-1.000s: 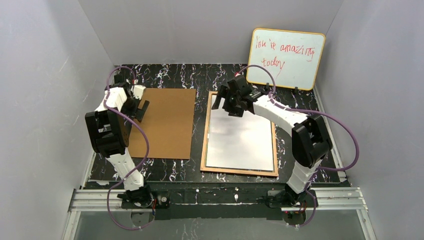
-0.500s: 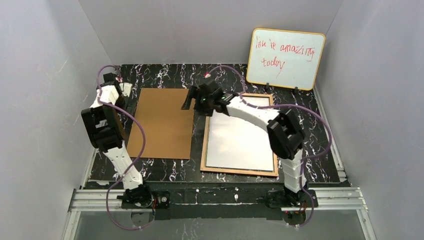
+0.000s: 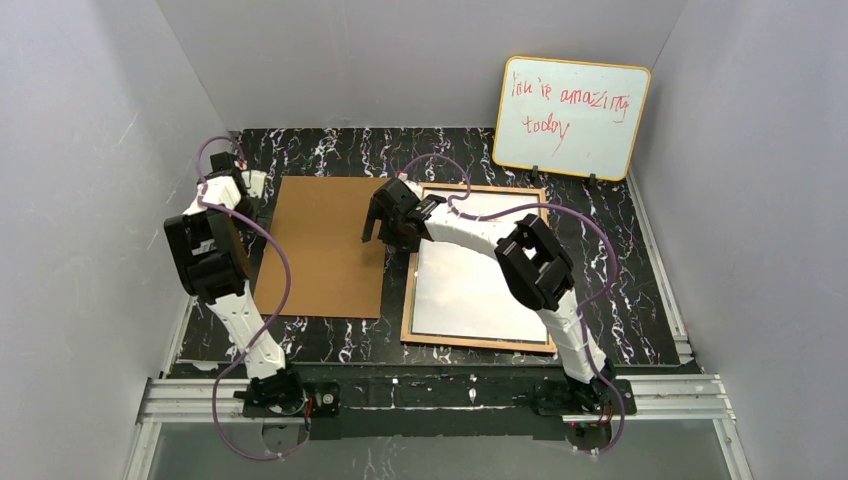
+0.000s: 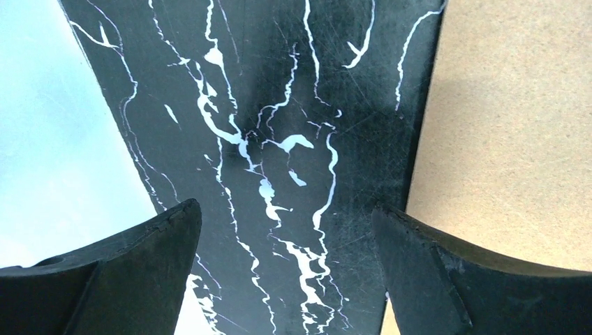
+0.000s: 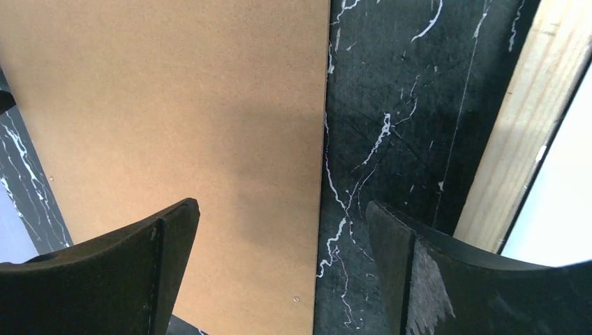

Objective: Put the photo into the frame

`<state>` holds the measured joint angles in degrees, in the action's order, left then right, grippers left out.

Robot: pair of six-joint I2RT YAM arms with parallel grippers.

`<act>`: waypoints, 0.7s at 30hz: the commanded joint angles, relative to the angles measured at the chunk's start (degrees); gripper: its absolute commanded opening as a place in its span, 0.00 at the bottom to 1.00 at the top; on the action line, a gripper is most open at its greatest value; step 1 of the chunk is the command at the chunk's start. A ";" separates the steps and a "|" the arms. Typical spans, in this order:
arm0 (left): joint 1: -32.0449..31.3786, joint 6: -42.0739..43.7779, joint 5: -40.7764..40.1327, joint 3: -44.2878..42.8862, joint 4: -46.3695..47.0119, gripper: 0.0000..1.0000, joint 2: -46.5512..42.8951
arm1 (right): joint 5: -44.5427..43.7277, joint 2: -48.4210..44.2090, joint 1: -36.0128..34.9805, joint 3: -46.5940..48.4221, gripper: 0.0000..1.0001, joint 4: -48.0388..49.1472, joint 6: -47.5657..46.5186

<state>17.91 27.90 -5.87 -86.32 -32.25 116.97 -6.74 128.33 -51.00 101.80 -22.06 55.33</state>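
1. Frame (image 3: pixel 409 300): lay tan back up on marbled table (image 3: pixel 330 335), right of centre; held photo (image 3: pixel 480 275) inside its rails, white back up.
2. Right gripper (image 5: pixel 283 209): hovered over gap between frame and brown panel (image 3: pixel 325 245), jaws wide apart, empty.
3. Left gripper (image 4: pixel 286 216): hung beside panel's left edge, jaws apart, empty.

Table (image 4: pixel 279 105): black, white marble veining, smooth, faint sheen, fine scratches.
Backing board (image 5: pixel 174 105): brown hardboard, matt, finely speckled.
Frame (image 5: pixel 516 125): pale raw wood, grain visible, matt.
Photo (image 3: pixel 480 270): white paper back, smooth, soft sheen.
Both wrists' fingers (image 4: pixel 105 279): black, matt, scuffed, plastic-looking.
Whiteboard (image 3: pixel 570 115): glossy white face.
Base rail (image 3: pixel 440 395): bare silvery metal.
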 commanded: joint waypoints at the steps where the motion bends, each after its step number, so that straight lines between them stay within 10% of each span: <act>1: -0.71 -0.14 3.25 4.70 -3.18 0.90 0.46 | -1.34 0.72 0.19 1.20 0.98 -0.20 1.63; 21: -7.20 -0.10 7.40 8.07 -5.80 0.87 2.18 | 18.78 -8.97 1.04 -10.20 0.94 31.60 16.16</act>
<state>13.85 28.82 -8.25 -82.81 -31.46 114.89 3.66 126.61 -48.40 94.83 -10.94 64.49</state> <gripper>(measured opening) 0.867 0.949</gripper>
